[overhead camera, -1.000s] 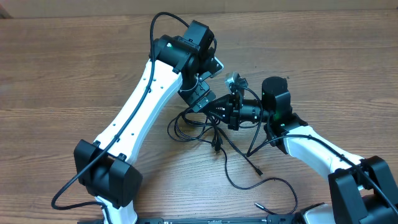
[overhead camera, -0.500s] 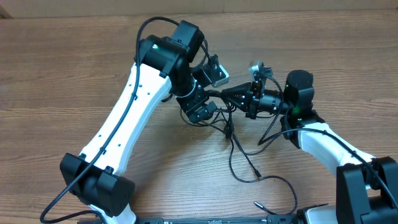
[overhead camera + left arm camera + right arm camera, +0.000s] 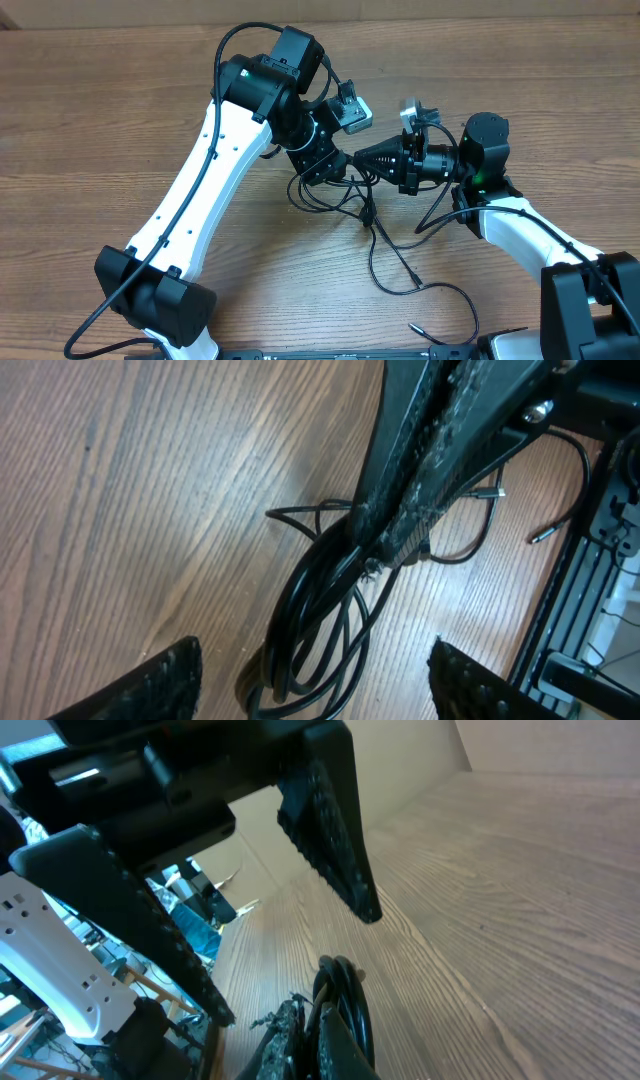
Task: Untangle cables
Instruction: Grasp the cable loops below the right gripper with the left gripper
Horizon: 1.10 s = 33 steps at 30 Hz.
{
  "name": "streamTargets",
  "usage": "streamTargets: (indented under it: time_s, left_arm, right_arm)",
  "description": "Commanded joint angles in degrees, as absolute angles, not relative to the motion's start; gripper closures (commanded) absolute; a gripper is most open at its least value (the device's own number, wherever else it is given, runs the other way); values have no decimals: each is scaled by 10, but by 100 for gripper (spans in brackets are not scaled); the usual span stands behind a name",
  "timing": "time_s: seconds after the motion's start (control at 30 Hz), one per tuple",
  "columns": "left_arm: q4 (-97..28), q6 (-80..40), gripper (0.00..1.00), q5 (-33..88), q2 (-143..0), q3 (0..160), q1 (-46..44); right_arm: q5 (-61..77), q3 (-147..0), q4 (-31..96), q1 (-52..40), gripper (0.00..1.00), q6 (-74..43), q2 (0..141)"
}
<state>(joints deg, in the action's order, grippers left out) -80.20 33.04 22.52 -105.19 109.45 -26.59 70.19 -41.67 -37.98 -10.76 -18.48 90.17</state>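
Black, thin cables (image 3: 318, 197) are seen from overhead as a loose knot of loops on the wooden worktop (image 3: 100, 100), between the two arms, with free ends trailing toward the near edge. The right end effector (image 3: 358, 160) is clamped on strands at the top of the knot, and the left end effector (image 3: 328, 165) is held just beside it. From the left wrist, its fingers (image 3: 170, 680) are shown apart, with the lifted loops between them but not gripped. From the right wrist, the strands are seen pinched between closed jaws. The cords are judged light, limp and slick, likely to slide or snag; a single loop near the pinch should be taken, not the whole bundle
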Motion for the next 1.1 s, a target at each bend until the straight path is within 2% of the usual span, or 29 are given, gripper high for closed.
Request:
streamTargets:
  time_s: [0.0, 0.03, 0.23, 0.33, 0.43, 0.5, 0.53, 0.87, 1.07]
  left_arm:
    - [-813, 335, 37, 239, -1035, 1100, -266]
    - [-819, 335, 42, 239, -1035, 1100, -266]
    - [-826, 335, 51, 238, -1035, 1100, -266]
    - [-824, 335, 66, 239, -1035, 1100, -266]
    - [-823, 335, 76, 239, -1035, 1100, -266]
    - [-823, 335, 92, 239, -1035, 1100, -266]
    - [-823, 335, 96, 239, -1035, 1100, -266]
    - [-820, 329, 95, 240, -1035, 1100, -265]
    - [-756, 218, 96, 246, -1035, 1100, -259]
  right_arm:
    - [709, -428, -406, -106, 96, -212, 897]
    - [709, -428, -416, -105, 96, -215, 897]
    - [720, -428, -478, -103, 96, -254, 897]
    - [726, -428, -491, -104, 96, -258, 897]
    - [726, -428, -488, -103, 96, -257, 897]
    - [726, -428, -488, -103, 96, -257, 897]
    - [726, -428, -488, -103, 96, -257, 897]
    - [726, -428, -476, -98, 96, -255, 897]
    - [725, -428, -374, -79, 96, -250, 897]
